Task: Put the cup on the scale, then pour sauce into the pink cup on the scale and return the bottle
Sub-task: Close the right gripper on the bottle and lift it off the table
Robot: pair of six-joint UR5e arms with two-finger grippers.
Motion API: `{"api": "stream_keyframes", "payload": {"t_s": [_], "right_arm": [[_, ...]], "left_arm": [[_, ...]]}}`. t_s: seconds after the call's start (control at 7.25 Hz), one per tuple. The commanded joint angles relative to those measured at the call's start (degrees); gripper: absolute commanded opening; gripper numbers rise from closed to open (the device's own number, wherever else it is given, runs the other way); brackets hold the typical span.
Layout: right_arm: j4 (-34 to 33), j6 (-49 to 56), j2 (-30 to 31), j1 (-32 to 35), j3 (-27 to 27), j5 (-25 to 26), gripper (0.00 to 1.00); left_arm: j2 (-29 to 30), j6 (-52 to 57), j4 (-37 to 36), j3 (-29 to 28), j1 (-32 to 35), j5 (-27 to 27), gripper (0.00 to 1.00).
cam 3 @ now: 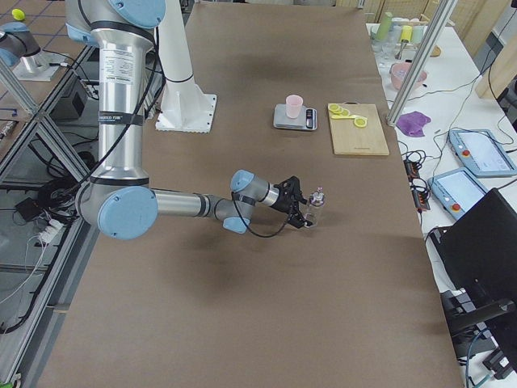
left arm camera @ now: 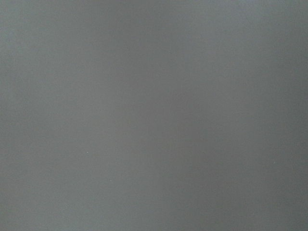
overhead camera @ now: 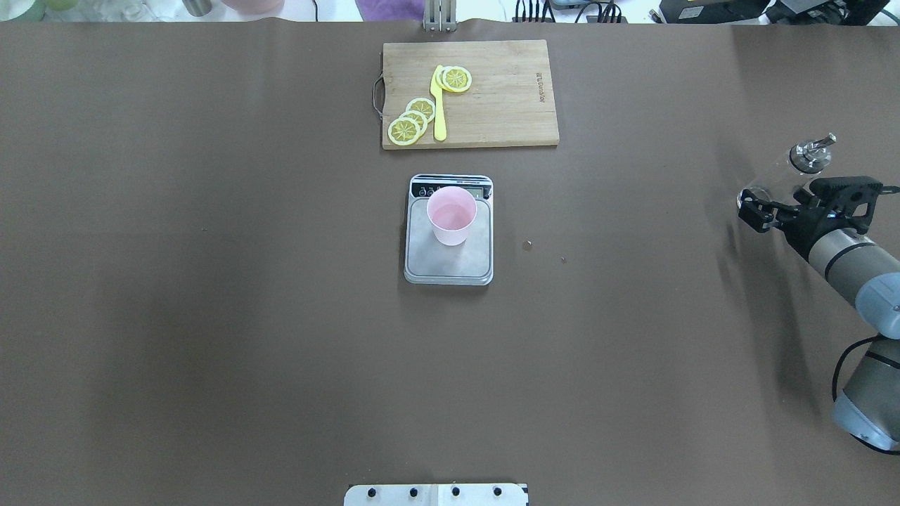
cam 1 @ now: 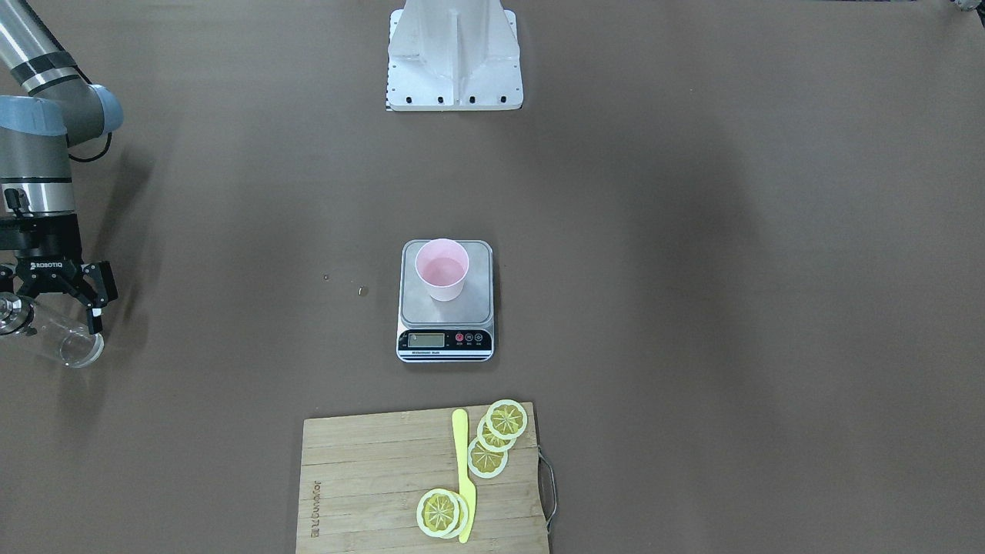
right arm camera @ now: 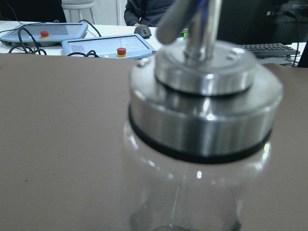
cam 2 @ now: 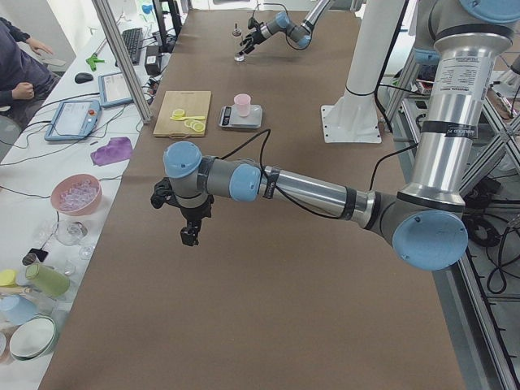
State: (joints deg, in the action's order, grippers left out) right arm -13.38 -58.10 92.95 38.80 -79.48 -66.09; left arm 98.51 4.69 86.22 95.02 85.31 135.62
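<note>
The pale pink cup (cam 1: 442,269) stands upright on the silver platform of the scale (cam 1: 446,312) at the table's middle; both also show in the overhead view, cup (overhead camera: 451,214) and scale (overhead camera: 450,263). The clear glass bottle (overhead camera: 780,176) with its silver spout cap stands upright at the table's far right side and fills the right wrist view (right arm camera: 192,159). My right gripper (overhead camera: 801,198) is open, its fingers spread wide to either side of the bottle. My left gripper (cam 2: 188,231) hovers over bare table far to the left; I cannot tell whether it is open or shut.
A wooden cutting board (overhead camera: 492,105) with lemon slices and a yellow knife lies just beyond the scale. Two small specks (overhead camera: 527,244) lie on the table right of the scale. The white robot base (cam 1: 454,54) stands on the robot's side of the scale.
</note>
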Motion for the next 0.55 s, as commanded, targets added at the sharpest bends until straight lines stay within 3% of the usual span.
{"api": "stream_keyframes", "payload": {"t_s": [0.0,0.14,0.41], "right_arm": [[0.9,0.0,-0.57,-0.04,1.35,0.35,0.97],[0.99,0.0,-0.66,-0.04,1.43,0.87,0.89],[0.99,-0.17,-0.66,-0.13,1.35,1.14,0.33]], "left_arm": [[0.01,0.06,0.0,-0.01,-0.06,0.0,0.99],[0.01,0.06,0.0,0.08,-0.06,0.0,0.99],[0.01,0.06,0.0,-0.01,-0.06,0.0,0.99]]}}
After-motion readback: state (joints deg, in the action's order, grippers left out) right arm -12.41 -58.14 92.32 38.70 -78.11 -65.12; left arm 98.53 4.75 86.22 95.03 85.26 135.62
